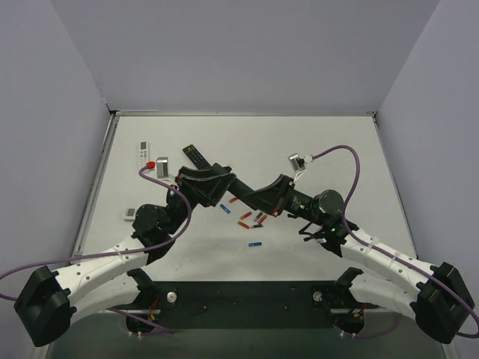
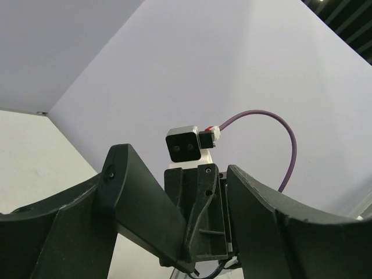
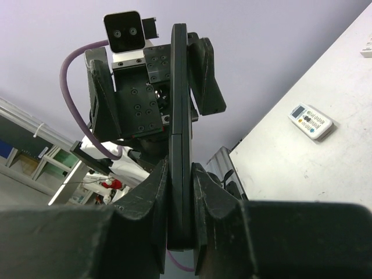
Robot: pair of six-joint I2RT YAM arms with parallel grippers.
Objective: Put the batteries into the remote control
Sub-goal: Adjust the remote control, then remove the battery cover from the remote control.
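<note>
The slim black remote control (image 1: 243,188) hangs above the table between my two grippers. My right gripper (image 1: 263,196) is shut on its near end. In the right wrist view the remote (image 3: 180,110) stands edge-on, pinched between my fingers (image 3: 152,197). My left gripper (image 1: 215,178) is open around its far end (image 3: 154,81), one finger close to the remote and the other apart from it. In the left wrist view my spread fingers (image 2: 139,209) frame the right gripper; the remote is hard to pick out there. Several batteries (image 1: 245,220), red-orange and blue, lie on the table below.
A black remote with buttons (image 1: 197,157) and a white remote (image 1: 144,152) lie at the back left. A smaller white remote (image 1: 130,214) lies at the left, also in the right wrist view (image 3: 310,121). One blue battery (image 1: 255,244) lies nearer the front.
</note>
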